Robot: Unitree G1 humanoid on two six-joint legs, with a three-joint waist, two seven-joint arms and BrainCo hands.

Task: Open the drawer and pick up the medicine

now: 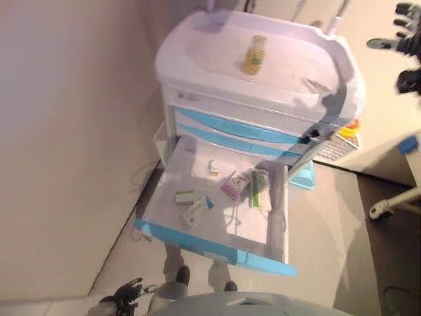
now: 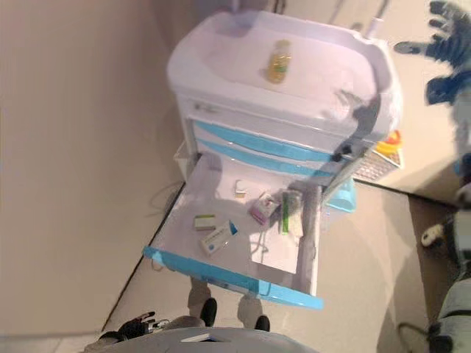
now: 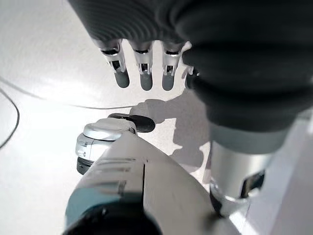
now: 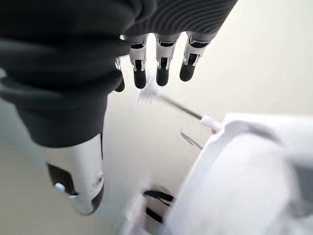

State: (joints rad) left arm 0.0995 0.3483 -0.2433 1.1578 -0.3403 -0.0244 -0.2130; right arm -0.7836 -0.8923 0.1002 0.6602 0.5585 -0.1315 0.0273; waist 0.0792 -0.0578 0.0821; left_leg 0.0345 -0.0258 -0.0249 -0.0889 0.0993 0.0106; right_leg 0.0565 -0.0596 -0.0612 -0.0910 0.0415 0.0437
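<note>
A white cart (image 1: 197, 39) has blue-fronted drawers. Its bottom drawer (image 1: 210, 249) is pulled out. Inside lie several medicine boxes: a white and green one (image 1: 184, 197), a white and blue one (image 1: 196, 212), a pink one (image 1: 235, 184) and a long green one (image 1: 260, 189). A yellowish bottle (image 1: 254, 54) stands on the cart's top. My right hand (image 1: 408, 39) is raised beyond the cart's far right corner, open and empty, its fingers (image 4: 161, 63) straight. My left hand (image 1: 125, 295) hangs low near the floor, left of the drawer front, open and empty, its fingers (image 3: 142, 68) straight.
A wall runs along the left of the cart. A white basket with a red and yellow object in it hangs on the cart's right. A castor on a white leg (image 1: 380, 210) stands at the right. A thin cable (image 1: 141, 174) lies on the floor by the drawer's left side.
</note>
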